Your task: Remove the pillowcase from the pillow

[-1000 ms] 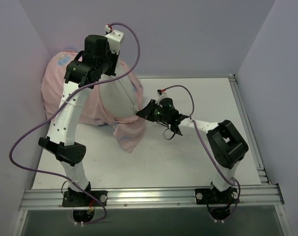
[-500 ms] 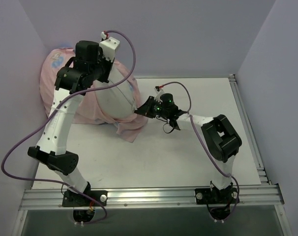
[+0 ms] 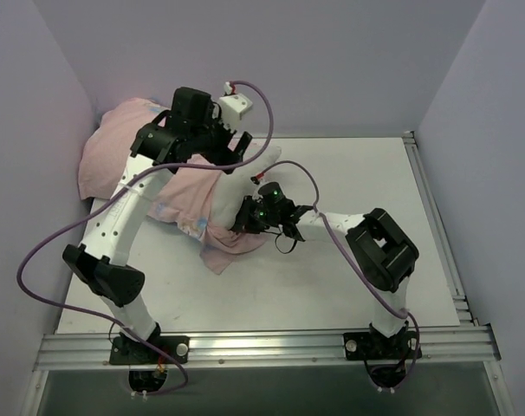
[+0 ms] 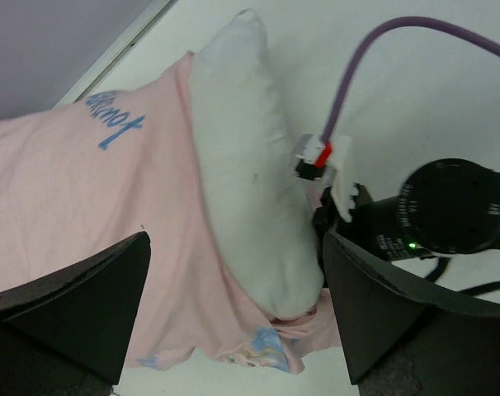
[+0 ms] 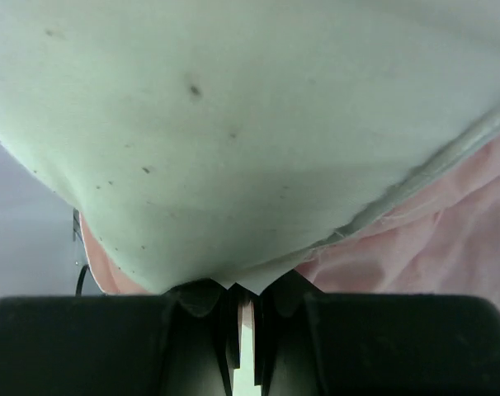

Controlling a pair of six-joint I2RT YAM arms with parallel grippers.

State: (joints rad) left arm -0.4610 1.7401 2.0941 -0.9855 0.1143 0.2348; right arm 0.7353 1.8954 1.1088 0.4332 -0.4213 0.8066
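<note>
The pillowcase (image 3: 128,160), pink side out, lies bunched at the far left of the table (image 3: 332,286). The pillow (image 4: 250,190) is partly inside it, its white end poking out to the right. My left gripper (image 3: 236,156) hangs above that bare end, fingers spread wide and empty, while my right gripper (image 5: 242,301) is pinched tight on the pillow's near end.

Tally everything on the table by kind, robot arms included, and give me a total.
pillow: 1
pillowcase: 1
robot arms (left arm, right arm): 2
Total: 4
</note>
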